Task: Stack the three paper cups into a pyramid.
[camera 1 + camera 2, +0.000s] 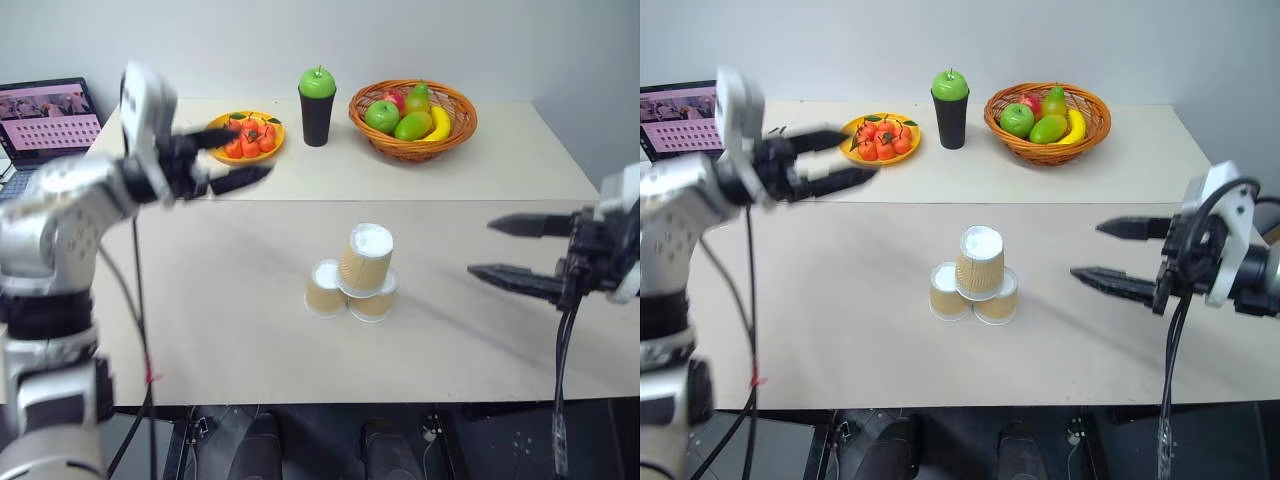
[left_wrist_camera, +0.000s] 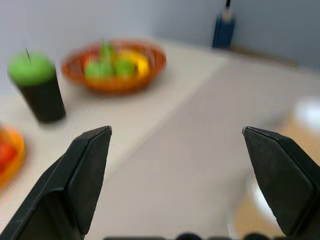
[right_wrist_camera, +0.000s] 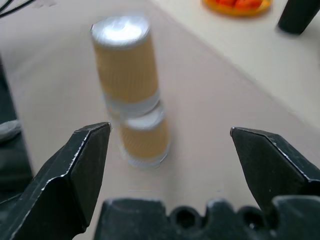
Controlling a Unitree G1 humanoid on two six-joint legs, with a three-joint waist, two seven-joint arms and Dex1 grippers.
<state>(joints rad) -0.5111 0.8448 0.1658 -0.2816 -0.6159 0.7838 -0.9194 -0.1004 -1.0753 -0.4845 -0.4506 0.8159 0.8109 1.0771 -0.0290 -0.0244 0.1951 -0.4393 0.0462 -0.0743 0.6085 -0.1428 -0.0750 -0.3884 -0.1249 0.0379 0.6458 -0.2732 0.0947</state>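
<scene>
The three paper cups (image 1: pixel 356 278) stand mid-table as a small pyramid: two upside down and touching side by side, the third upside down on top, straddling them. Each is ribbed tan-brown, tapered, with a white round base facing up. The left gripper (image 1: pixel 232 158) hangs over the far left of the table (image 1: pixel 480 340), near the plate of oranges (image 1: pixel 248 136), fingers spread and empty. The right gripper (image 1: pixel 512 250) hangs to the right of the cups, well apart from them, fingers likewise spread and empty.
</scene>
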